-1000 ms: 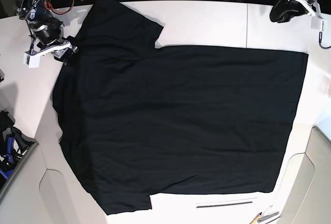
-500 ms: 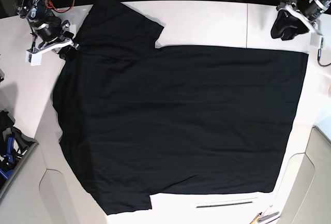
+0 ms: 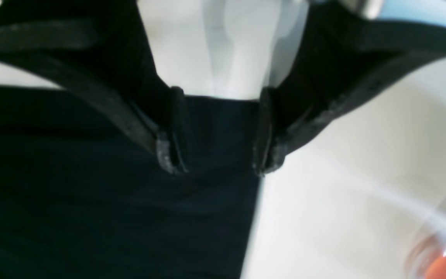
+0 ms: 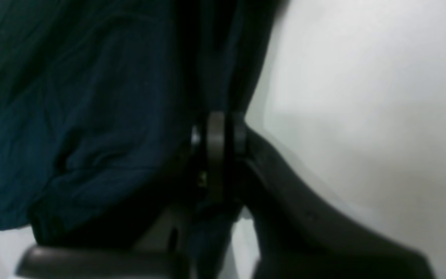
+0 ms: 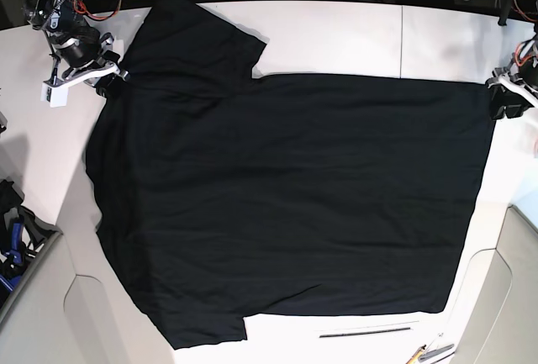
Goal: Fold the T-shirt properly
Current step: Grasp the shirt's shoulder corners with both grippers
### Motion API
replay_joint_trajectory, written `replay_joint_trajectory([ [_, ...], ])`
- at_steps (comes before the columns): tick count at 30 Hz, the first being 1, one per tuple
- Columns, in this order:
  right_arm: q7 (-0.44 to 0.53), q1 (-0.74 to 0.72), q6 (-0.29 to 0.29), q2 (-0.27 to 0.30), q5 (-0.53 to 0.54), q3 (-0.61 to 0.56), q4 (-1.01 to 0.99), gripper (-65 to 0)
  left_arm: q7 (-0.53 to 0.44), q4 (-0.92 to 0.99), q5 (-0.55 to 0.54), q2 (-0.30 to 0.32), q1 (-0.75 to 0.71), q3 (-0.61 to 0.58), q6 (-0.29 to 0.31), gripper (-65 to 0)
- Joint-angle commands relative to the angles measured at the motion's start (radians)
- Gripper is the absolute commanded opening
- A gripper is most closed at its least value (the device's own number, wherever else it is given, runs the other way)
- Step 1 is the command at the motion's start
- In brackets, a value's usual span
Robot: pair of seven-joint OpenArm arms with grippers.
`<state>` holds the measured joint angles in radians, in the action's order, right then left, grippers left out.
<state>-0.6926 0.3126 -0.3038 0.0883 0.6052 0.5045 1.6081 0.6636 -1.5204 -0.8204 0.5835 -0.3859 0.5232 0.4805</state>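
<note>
Now gripping the T-shirt [image 5: 286,204] edge in the right gripper [image 4: 215,155], jaws clenched; left gripper [image 3: 217,131] hovering, jaws released, over the hem corner on the table [image 5: 336,36].

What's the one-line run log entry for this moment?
T-shirt: spread flat on table, unfolded | right gripper: shut on shoulder edge | left gripper: open, straddling hem corner, no grip yet

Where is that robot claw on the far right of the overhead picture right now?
In the base view the left gripper sits at the right edge of the white table, open over the T-shirt's upper right corner.
</note>
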Motion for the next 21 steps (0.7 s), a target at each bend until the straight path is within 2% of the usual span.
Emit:
replay_joint_trajectory([
  [1,0.003,-0.002,-0.003,0.008,-0.003,0.002,0.011,-65.0,-0.016,0.024,-0.013,0.027,0.021,0.009,0.002,-34.3],
  [9,0.003,-0.002,-0.003,0.008,-0.004,0.002,0.011,-65.0,-0.016,0.283,-0.072,0.049,0.124,0.009,0.006,-34.3],
  [15,0.003,-0.002,-0.003,0.008,-0.004,0.002,0.011,-65.0,0.032,0.373,-0.172,0.035,0.125,0.008,0.063,-34.3],
  [21,0.003,-0.002,-0.003,0.008,-0.004,0.002,0.011,-65.0,0.103,0.377,-0.231,0.003,0.117,0.008,0.112,-34.3],
])
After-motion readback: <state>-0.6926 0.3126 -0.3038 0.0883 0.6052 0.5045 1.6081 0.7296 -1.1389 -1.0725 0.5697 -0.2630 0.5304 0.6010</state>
